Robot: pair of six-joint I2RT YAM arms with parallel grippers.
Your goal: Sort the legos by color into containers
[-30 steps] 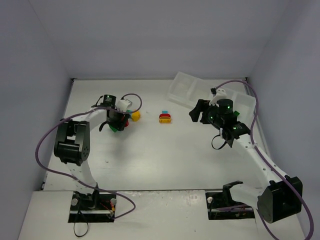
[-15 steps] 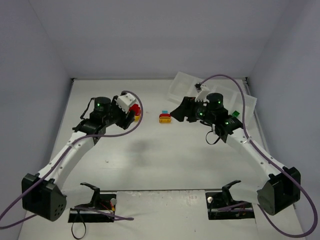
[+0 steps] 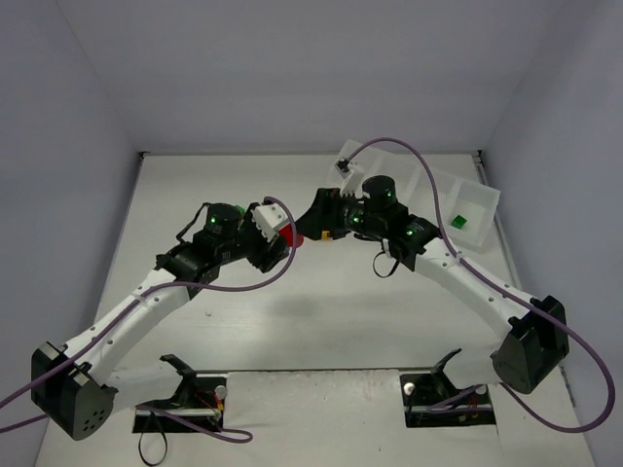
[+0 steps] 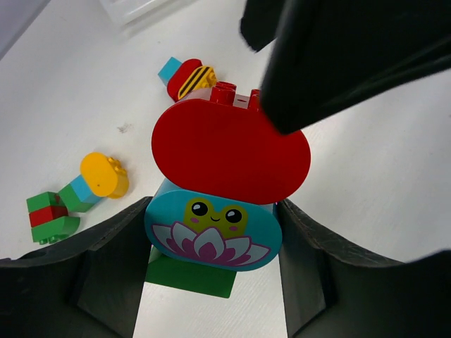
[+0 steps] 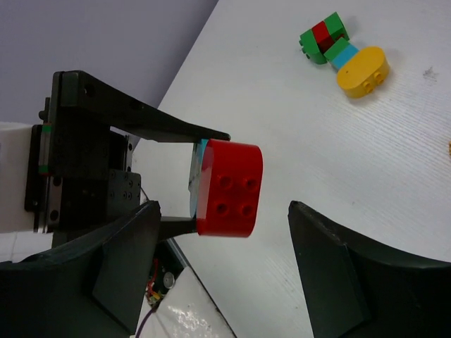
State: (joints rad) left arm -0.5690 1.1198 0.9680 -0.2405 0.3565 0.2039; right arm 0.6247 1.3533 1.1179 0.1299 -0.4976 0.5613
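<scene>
The left tool (image 4: 211, 243) is clamped on the teal brick (image 4: 211, 232) of a stack held at frame centre, above the bench (image 4: 63, 84). The right tool (image 5: 225, 211) stands apart, lined up on the red brick (image 5: 229, 186). Risk: an off-centre pinch twists the stack loose.

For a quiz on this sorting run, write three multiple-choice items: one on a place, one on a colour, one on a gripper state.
1. Where is the green lego seen from above?
A. in a compartment of the tray
B. on bare table
C. stacked on another brick
2. What colour is the oval brick above the frog brick?
A. yellow
B. red
C. white
3. How is the right gripper?
A. shut on a brick
B. shut, empty
C. open
1A: tray walls surround it. 2B: red in the left wrist view. 3C: its fingers stand apart either side of the oval brick.
</scene>
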